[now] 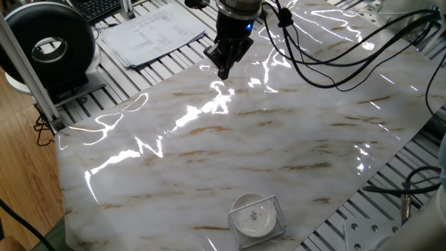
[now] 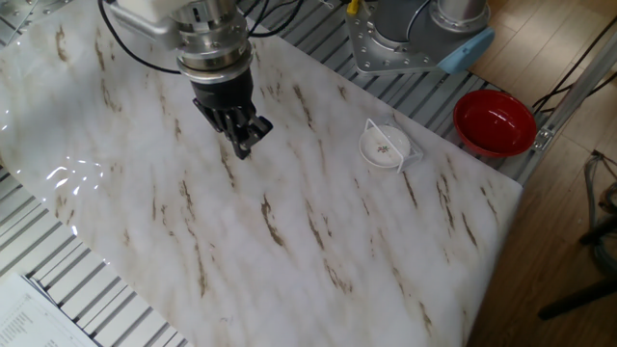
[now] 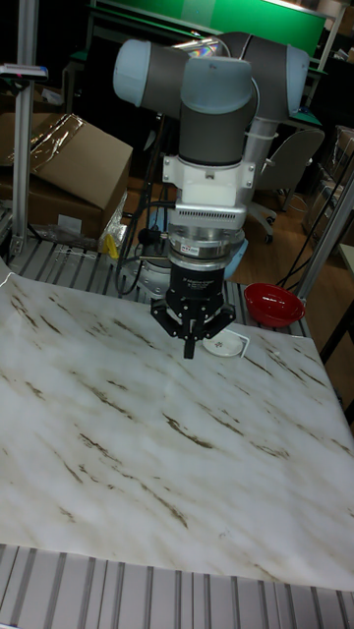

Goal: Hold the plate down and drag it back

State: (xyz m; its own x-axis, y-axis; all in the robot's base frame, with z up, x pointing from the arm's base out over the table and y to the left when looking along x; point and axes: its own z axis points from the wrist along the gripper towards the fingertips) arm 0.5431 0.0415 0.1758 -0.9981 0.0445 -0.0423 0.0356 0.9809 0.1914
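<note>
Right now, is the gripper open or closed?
Closed. The gripper hangs above the marble tabletop with its fingertips pressed together into one point, holding nothing; the plate lies well apart from it.

Small white round plate (image 2: 384,146), dark centre motif, lying flat, apparently inside a wire frame, near the table edge.
</note>
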